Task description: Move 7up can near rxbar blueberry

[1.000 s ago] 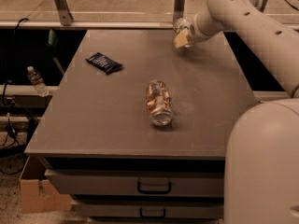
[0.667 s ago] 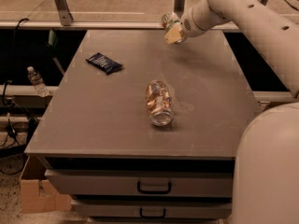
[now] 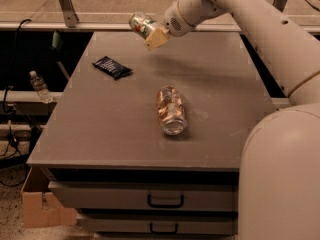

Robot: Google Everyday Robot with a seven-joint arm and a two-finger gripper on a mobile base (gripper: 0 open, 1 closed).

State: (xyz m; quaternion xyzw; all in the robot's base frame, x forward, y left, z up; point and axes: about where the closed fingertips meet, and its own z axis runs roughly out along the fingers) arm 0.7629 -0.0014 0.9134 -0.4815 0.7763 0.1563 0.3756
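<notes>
My gripper [image 3: 148, 33] is shut on the 7up can [image 3: 139, 23], a small silvery can with green print, and holds it in the air above the far part of the table. The rxbar blueberry [image 3: 112, 67], a flat dark navy wrapper, lies on the table's left side, below and to the left of the held can. The can and the bar are apart.
A larger orange-pink can [image 3: 171, 110] lies on its side mid-table. The grey table [image 3: 100, 134] has drawers below its front edge. A water bottle [image 3: 39, 87] stands off the table's left side. A cardboard box [image 3: 35, 204] sits on the floor at lower left.
My gripper has carried the 7up can leftward from the table's far right toward the far middle, closer to the rxbar. The other things have not moved.
</notes>
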